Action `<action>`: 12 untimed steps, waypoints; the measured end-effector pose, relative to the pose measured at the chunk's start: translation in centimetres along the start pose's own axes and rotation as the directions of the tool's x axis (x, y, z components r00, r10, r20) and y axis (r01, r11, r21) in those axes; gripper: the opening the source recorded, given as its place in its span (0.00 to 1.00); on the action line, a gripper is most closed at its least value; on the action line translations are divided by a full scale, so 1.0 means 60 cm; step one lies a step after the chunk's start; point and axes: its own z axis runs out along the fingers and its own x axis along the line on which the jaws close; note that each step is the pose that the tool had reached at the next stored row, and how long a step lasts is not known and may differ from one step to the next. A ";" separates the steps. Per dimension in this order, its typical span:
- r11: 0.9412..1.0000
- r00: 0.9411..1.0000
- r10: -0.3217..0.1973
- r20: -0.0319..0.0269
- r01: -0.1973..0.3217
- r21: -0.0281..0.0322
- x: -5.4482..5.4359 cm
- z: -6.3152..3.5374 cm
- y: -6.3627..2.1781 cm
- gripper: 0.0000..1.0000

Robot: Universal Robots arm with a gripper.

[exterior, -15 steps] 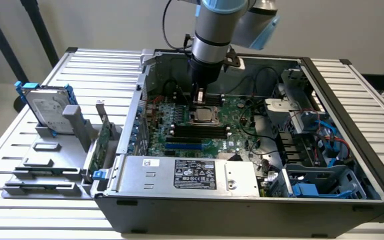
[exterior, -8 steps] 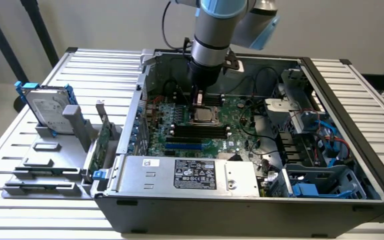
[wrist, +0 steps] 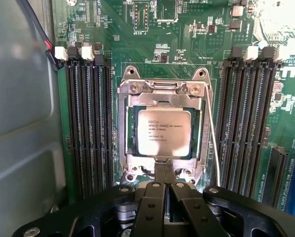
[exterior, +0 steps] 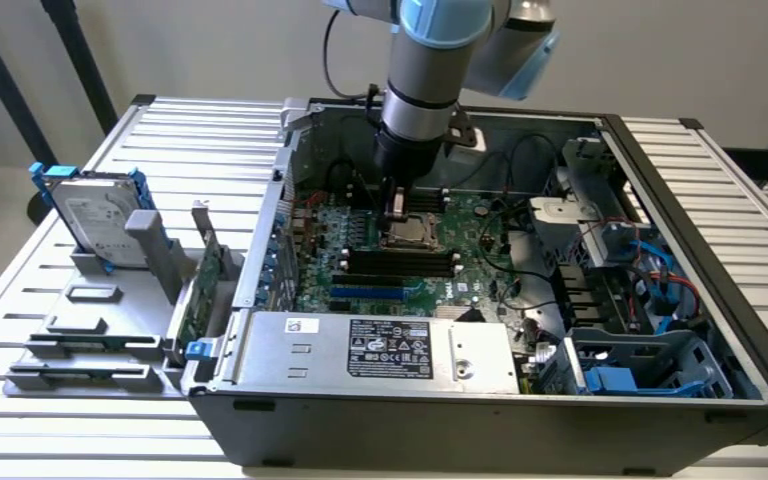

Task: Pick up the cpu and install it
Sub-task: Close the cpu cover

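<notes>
Silver-grey metal, the small flat square cpu (wrist: 165, 126) lies seated in its steel socket frame (wrist: 162, 94) on the green motherboard (wrist: 187, 44), with black memory slots (wrist: 88, 123) close on both sides. My gripper (wrist: 165, 170), pressed together and holding nothing, sits at the socket's edge. The exterior view adds the dark grey computer case (exterior: 491, 430), its walls well clear of my arm (exterior: 424, 110), on the slatted tabletop (exterior: 197, 120).

Exterior high, wrist close (sharing cpu (wrist: 164, 127)).

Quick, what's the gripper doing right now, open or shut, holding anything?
Gripper: shut, nothing visibly held; the cpu lies in the socket just ahead of it.
</notes>
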 end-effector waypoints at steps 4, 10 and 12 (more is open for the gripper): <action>1.000 1.000 -0.001 -0.006 0.001 0.002 0.000 0.003 0.000 0.11; 1.000 1.000 -0.001 -0.012 0.001 0.006 0.001 -0.018 -0.004 0.11; 1.000 1.000 -0.001 -0.013 0.001 0.006 0.000 -0.024 -0.011 0.11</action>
